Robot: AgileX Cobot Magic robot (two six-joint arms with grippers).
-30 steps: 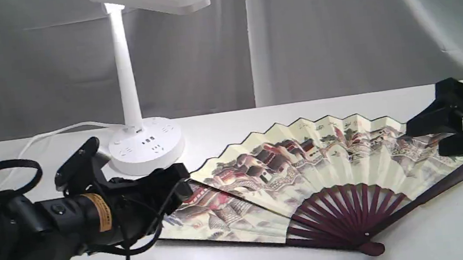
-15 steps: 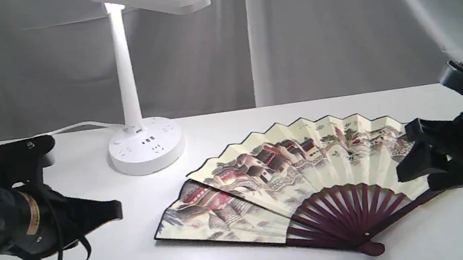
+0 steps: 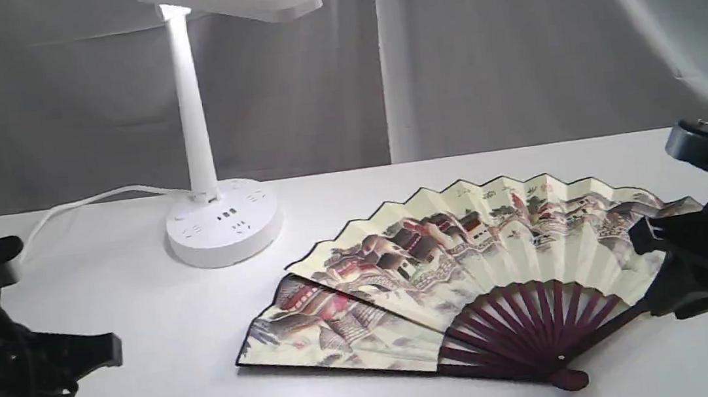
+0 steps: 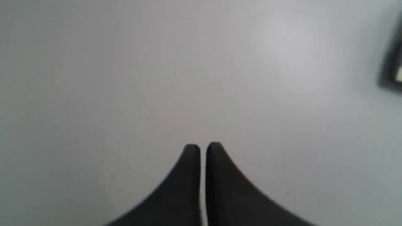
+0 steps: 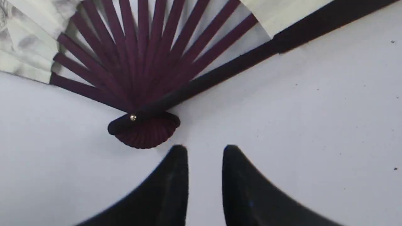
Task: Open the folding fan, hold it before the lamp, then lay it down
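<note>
The folding fan (image 3: 466,259) lies spread open and flat on the white table, painted side up, to the right of the lamp's base. Its maroon ribs (image 5: 141,62) and pivot head fill the right wrist view. The white lamp (image 3: 192,110) stands at the back left on its round base (image 3: 224,228). My right gripper (image 3: 648,273) hovers at the fan's right end, and its jaws (image 5: 205,147) stand a little apart with nothing between them, just off the pivot. At the far left my left gripper (image 3: 110,349) is off the fan, and it (image 4: 203,146) is shut over bare table.
The lamp's white cord (image 3: 84,202) runs from the base to the left along the table (image 3: 141,300). A grey curtain hangs behind the table. A dark blurred object (image 4: 392,69) shows at the edge of the left wrist view.
The left gripper has drawn back to the left, off the fan's left end. The right gripper has come down lower at the fan's right end. The fan has stayed flat.
</note>
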